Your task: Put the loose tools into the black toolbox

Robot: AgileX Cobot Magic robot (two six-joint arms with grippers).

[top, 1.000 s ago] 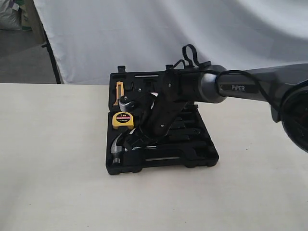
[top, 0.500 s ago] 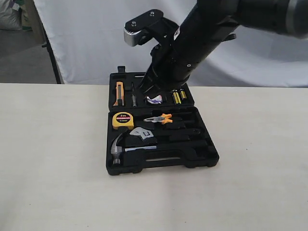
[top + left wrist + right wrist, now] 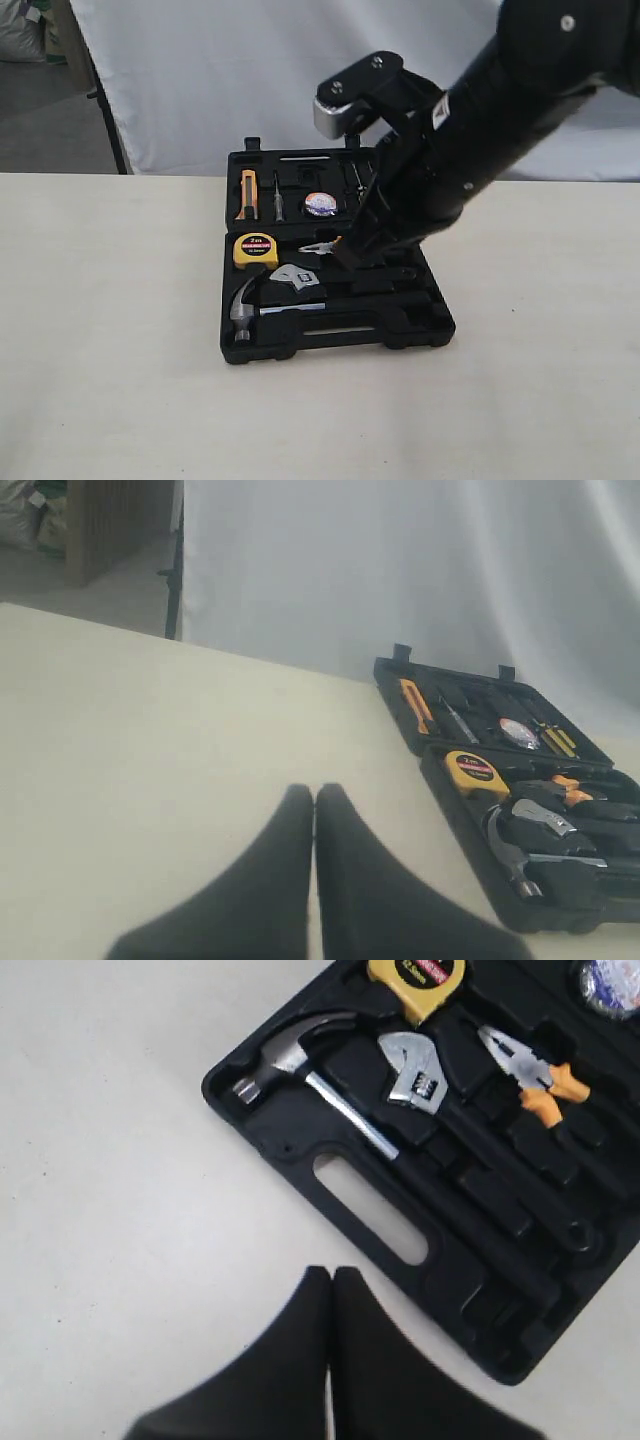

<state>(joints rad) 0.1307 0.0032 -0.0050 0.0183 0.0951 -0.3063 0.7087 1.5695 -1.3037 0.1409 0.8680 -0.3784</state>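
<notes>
Fingers [image 3: 290,1360] of the right gripper [image 3: 327,1272] are pressed together, empty, at lower centre of the wrist pic; left gripper [image 3: 312,790] likewise. Vs 1 s ago the right arm has lifted off the black moulded-plastic toolbox [image 3: 330,345], mid-frame in the exterior pic. Orange-handled steel pliers [image 3: 530,1065] now sit in their recess beside the silver adjustable wrench [image 3: 415,1070]. No loose tools visible on the cream table [image 3: 120,380], so the task is prob. done.
</notes>
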